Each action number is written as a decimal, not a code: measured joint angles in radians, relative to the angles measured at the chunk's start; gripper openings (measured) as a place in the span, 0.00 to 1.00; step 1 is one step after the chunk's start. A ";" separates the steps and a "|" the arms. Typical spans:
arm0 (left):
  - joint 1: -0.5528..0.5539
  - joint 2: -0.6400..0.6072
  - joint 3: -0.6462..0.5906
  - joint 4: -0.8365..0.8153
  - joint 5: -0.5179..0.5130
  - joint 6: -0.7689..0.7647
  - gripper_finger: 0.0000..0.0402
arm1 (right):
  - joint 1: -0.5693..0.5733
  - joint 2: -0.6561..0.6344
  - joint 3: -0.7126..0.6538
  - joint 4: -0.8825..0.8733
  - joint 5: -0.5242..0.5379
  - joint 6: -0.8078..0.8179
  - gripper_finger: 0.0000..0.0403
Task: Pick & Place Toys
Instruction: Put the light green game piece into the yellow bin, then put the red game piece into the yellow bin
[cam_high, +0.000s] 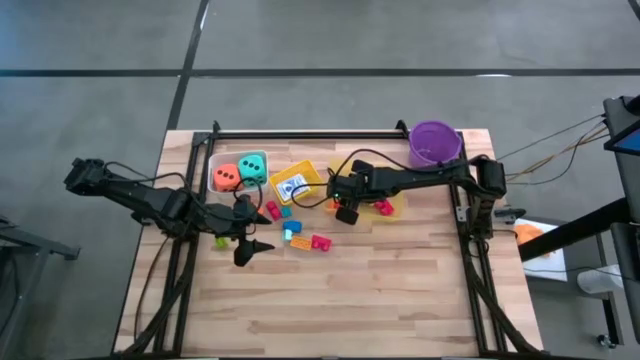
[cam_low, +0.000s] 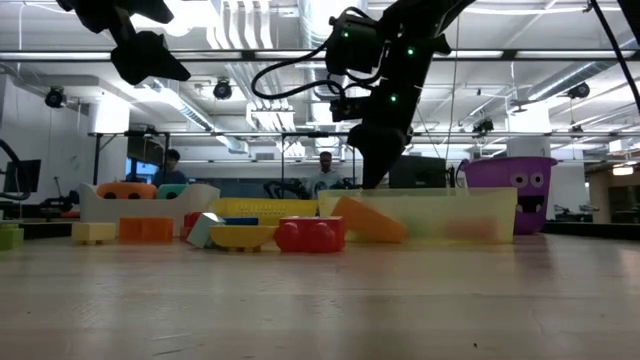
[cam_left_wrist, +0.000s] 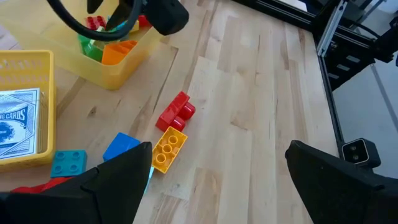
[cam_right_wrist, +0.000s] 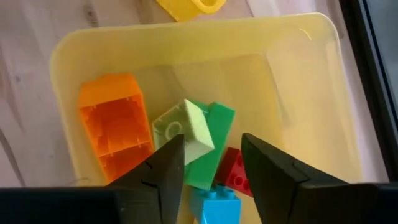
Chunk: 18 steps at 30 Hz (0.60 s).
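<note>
My right gripper (cam_high: 347, 212) reaches down into the pale yellow bin (cam_right_wrist: 311, 74) with nothing held between its fingers. In the bin lie an orange brick (cam_right_wrist: 115, 134), a light-green brick (cam_right_wrist: 183, 130) tilted on a green one (cam_right_wrist: 208, 155), and a red brick (cam_right_wrist: 233, 174). My left gripper (cam_high: 250, 250) hangs open above the table, left of centre, touching nothing. Loose on the wood below it lie a red brick (cam_left_wrist: 176, 112), a yellow brick (cam_left_wrist: 168, 149) and blue bricks (cam_left_wrist: 121, 146). A blue brick lies in the bin beneath my right gripper's two fingers. The fingers slant steeply down into the bin from the table's right side.
An orange die (cam_high: 227, 177) and a teal die (cam_high: 252, 167) sit in a clear bin at the back left. The card box (cam_high: 292, 186) lies in a yellow tray beside it. A purple bucket (cam_high: 434, 143) stands at the back right. Bare wood fills the near half.
</note>
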 joint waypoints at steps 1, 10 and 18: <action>0.000 0.000 0.000 0.000 0.000 0.000 0.92 | 0.001 0.000 -0.001 0.000 0.000 -0.002 0.35; 0.000 0.000 0.000 -0.016 0.001 -0.031 0.92 | -0.001 -0.010 -0.003 -0.008 0.063 0.033 0.24; 0.000 0.002 0.000 -0.160 0.004 -0.162 0.92 | 0.026 -0.049 -0.003 -0.031 -0.002 0.073 0.24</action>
